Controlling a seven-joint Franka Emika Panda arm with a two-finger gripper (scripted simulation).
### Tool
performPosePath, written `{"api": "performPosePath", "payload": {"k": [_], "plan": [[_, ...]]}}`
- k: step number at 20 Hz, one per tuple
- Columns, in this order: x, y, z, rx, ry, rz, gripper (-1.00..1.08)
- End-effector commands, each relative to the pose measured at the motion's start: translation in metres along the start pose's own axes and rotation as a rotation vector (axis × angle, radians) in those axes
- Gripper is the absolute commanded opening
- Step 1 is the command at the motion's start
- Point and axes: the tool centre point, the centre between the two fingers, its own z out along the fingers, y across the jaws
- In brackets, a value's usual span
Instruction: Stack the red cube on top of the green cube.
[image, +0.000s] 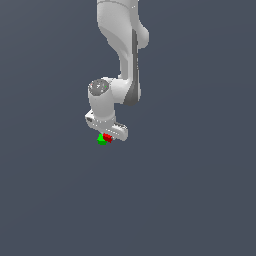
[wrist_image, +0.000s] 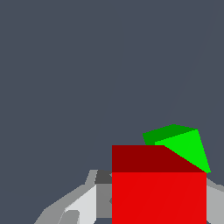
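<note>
arm (image: 120, 55): white panda, reaching down from the top of the exterior view, wrist bent toward that view's left

jaws (image: 106, 137): pointed down, low over the desk (image: 190, 190); in the wrist view grey-white fingers (wrist_image: 83, 205) show on either side of the red cube, tight against its flanks; jaws closed on the red cube, as far as the two views show

red cube (image: 108, 137): small, bright red, directly under the hand in the exterior view, held between the fingers; in the wrist view (wrist_image: 158, 197) it fills the near foreground, one lit face and one darker face showing; whether it touches the desk cannot be told

green cube (image: 102, 139): small, bright green, same size as the red one; in the exterior view it lies just beside the red cube, toward that view's left and slightly nearer the lower edge; the two read as touching or nearly so, which cannot be settled at this size; in the wrist view (wrist_image: 186, 144) it shows partly behind the red cube, turned at an angle to it, one corner hidden

desk: plain dark slate-grey surface filling both views, unmarked

stack status: red cube not on top of green cube
</note>
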Motion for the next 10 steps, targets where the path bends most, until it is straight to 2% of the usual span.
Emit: {"api": "performPosePath", "payload": {"k": [1, 5, 10], "plan": [[0.002, 0.017, 0.004, 0.000, 0.001, -0.002, -1.00], [0.004, 0.035, 0.008, 0.000, 0.001, -0.002, -1.00], [0.005, 0.043, 0.010, 0.001, 0.001, -0.002, -1.00]]}}
